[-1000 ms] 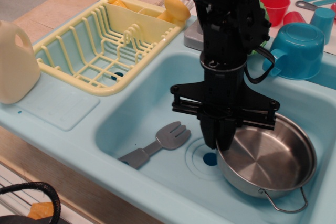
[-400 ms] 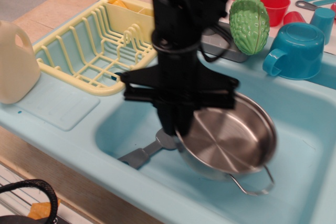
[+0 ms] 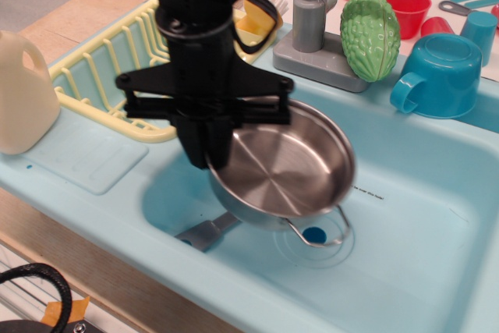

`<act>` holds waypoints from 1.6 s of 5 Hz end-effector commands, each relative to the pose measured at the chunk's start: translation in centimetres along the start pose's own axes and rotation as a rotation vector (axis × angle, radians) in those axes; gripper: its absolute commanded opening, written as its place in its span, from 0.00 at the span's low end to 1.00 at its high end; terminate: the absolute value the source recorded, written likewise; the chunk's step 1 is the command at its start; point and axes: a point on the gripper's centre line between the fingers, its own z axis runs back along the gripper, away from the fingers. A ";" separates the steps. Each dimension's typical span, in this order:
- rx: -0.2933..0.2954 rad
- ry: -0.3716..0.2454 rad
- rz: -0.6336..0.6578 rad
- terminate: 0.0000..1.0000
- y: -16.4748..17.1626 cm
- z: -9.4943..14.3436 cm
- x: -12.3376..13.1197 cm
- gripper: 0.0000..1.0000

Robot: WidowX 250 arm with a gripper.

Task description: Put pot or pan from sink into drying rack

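My black gripper (image 3: 209, 157) is shut on the left rim of the shiny steel pan (image 3: 288, 169) and holds it tilted above the light-blue sink (image 3: 405, 216). One wire loop handle hangs at the pan's lower right, over the round drain hole (image 3: 314, 235). The pale yellow drying rack (image 3: 101, 76) stands to the upper left of the sink, partly hidden behind my arm. The grey faucet (image 3: 312, 17) stands at the back of the sink.
A grey toy fork (image 3: 204, 232) lies in the sink under the pan. A cream jug (image 3: 23, 91) stands at the left. A green vegetable (image 3: 370, 34), a blue cup (image 3: 440, 76), red cups (image 3: 407, 7) and other dishes stand behind the sink.
The gripper has lifted the pan off the sink's floor and carried it up and to the left, toward the drying rack. The drain hole is now uncovered.
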 end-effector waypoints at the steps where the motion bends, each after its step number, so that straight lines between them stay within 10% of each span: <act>1: -0.033 -0.099 0.039 0.00 1.9 1.8 2.7 0.00; 7: -0.100 -0.145 0.160 0.00 8.5 2.5 10.6 0.00; 8: -0.081 -0.122 0.169 1.00 9.2 2.3 10.9 0.00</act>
